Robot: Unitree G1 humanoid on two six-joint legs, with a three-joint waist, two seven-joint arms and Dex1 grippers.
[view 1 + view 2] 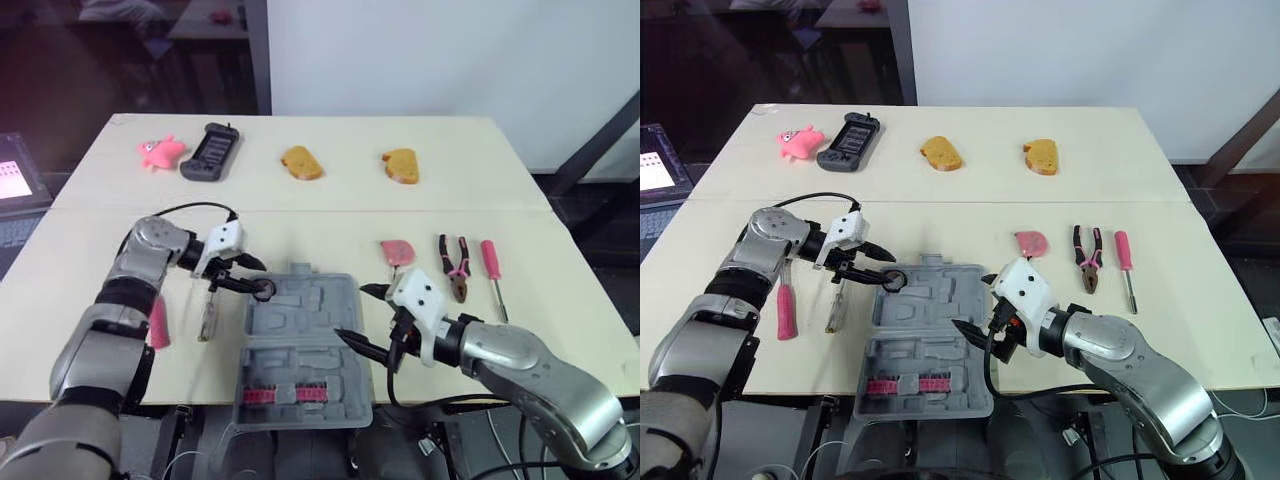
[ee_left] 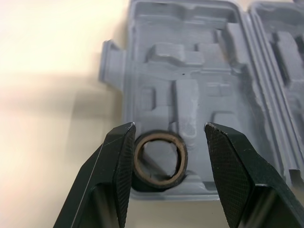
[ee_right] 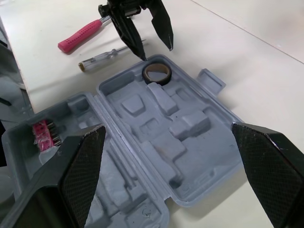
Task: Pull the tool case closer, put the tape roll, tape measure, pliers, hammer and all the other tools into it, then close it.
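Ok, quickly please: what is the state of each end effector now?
Left end effector: open, straddling the tape roll, not gripping it.
Right end effector: open, holding nothing.

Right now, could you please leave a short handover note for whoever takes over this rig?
Left pincer open, fingers either side of the tape roll, which lies in a corner of the open tool case.
Right pincer open above the case's right edge.
Done: case pulled close, roll in.
Right of the case: pliers, pink-handled screwdriver, pink tape measure.
Left of it: pink-handled tool, clear screwdriver.
Left to do: load these, close the case.
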